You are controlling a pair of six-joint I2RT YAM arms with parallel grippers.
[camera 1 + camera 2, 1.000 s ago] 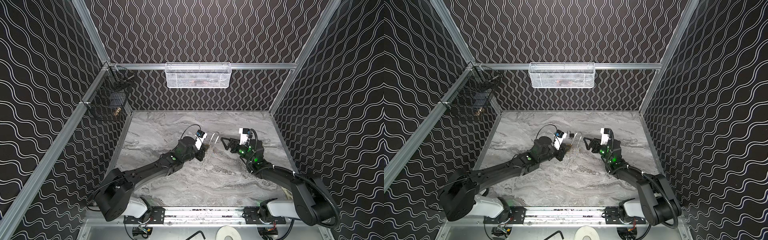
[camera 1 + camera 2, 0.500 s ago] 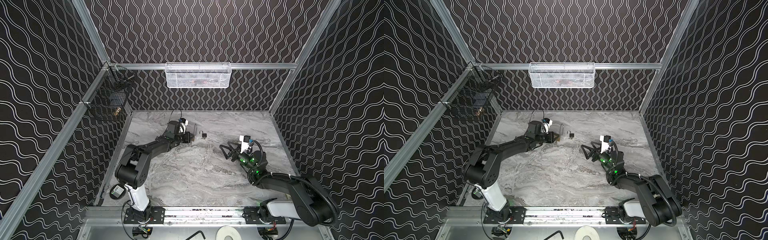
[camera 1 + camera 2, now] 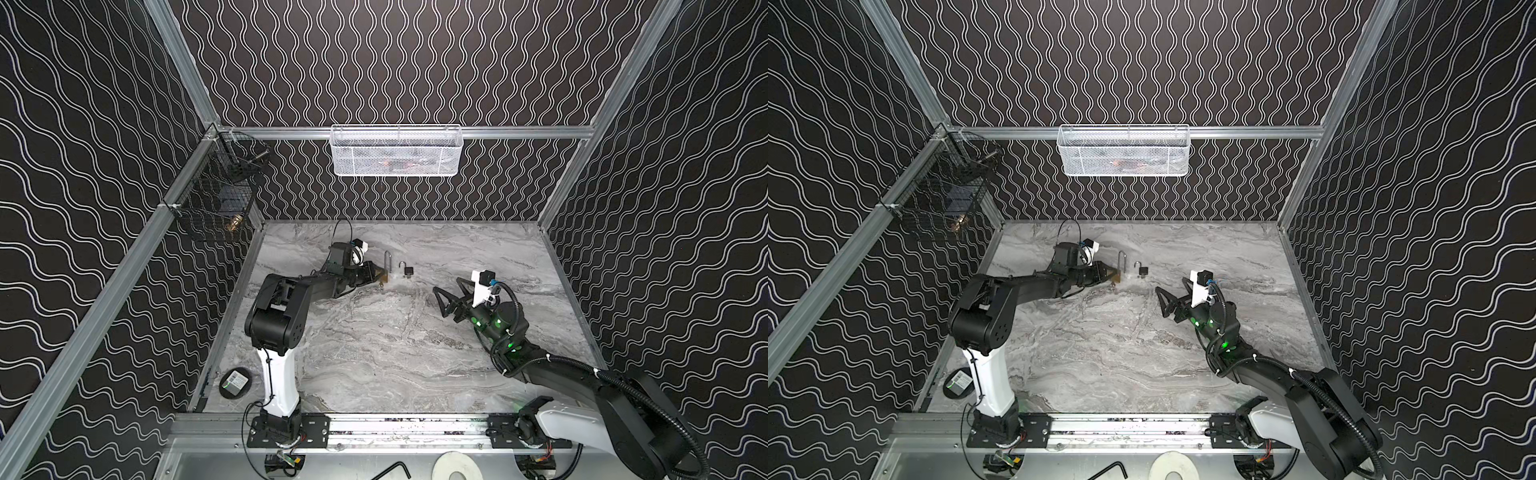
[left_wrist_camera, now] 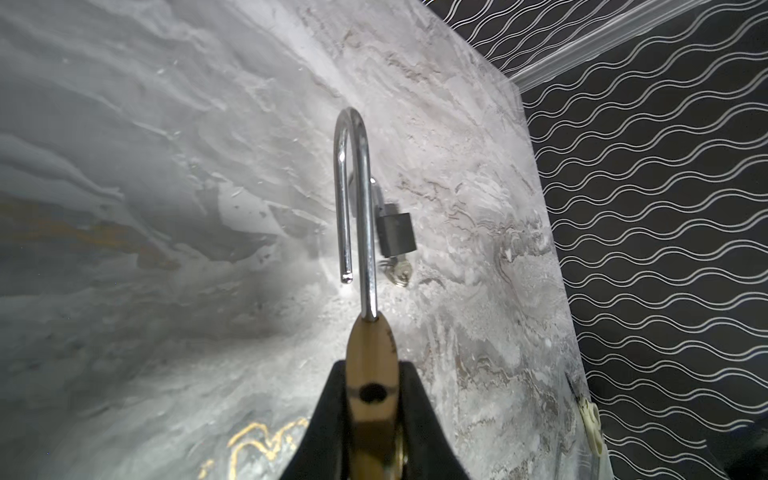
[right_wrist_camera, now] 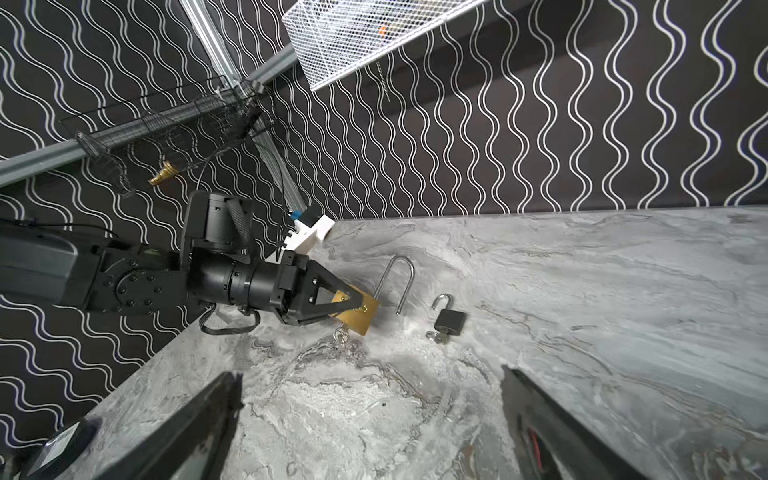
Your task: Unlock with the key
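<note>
Subject item: brass-bodied padlock [image 5: 358, 318] with a long chrome shackle [image 4: 353, 187], clamped across its flat faces by the left gripper [image 5: 353, 305]. It is held low over the grey marble-patterned table [image 3: 395, 353], near the middle of the work area. The shackle's free leg stands clear of the body, so the lock reads as already released. The right gripper [image 3: 446, 284] is spread wide, holds nothing, and sits well apart to the right.

Handling judgement: solid metal, rigid, likely heavy for its size. The polished faces and chrome are probably slippery. The best hold is across the broad flat sides of the body, as now; the round shackle would tend to roll between the pads. The small silver key ring [image 5: 343, 334] at the body's lower edge is thin and loose and would need a precise pinch.

View comparison: only the right wrist view shows the key ring under the brass body and the grip side-on. Whether the key is seated cannot be told. The left wrist view shows the shackle's gap plainly but hides the ring. A small dark padlock [image 5: 449, 323], shackle raised, lies just beside; both top views show it too small for detail.
</note>
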